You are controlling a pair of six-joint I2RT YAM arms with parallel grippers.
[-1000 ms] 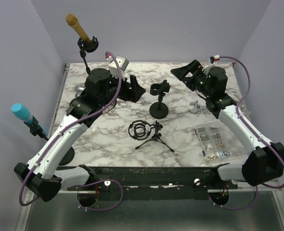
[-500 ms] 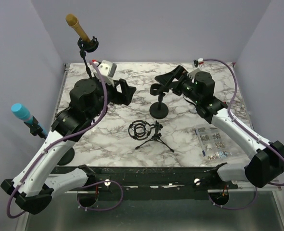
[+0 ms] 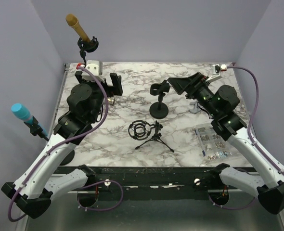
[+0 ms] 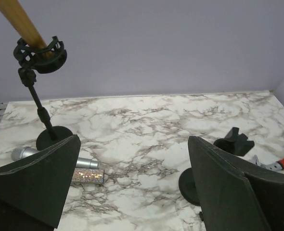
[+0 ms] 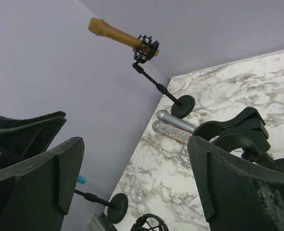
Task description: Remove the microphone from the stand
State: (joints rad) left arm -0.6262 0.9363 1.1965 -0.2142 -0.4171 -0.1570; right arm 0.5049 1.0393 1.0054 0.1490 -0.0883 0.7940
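Note:
A gold microphone (image 3: 77,26) sits tilted in the clip (image 3: 89,44) of a thin stand at the back left corner. It also shows in the left wrist view (image 4: 21,24) and the right wrist view (image 5: 113,32). A blue microphone (image 3: 22,113) sits in a second stand at the left edge. My left gripper (image 3: 97,81) is open and empty, a little in front of and to the right of the gold microphone's stand base (image 4: 54,137). My right gripper (image 3: 180,85) is open and empty, just right of the clip (image 3: 160,88) of an empty stand.
A silver microphone (image 4: 31,155) and a glitter microphone (image 4: 86,176) lie on the marble table near the gold microphone's stand. A shock mount on a small tripod (image 3: 149,132) stands at the middle front. A bag of small parts (image 3: 212,141) and a hand tool (image 3: 194,107) lie at the right.
My left gripper has swung back and left, towards the gold microphone's stand. My right gripper reached left to the empty stand's clip, then drew back slightly right. Both stay open.

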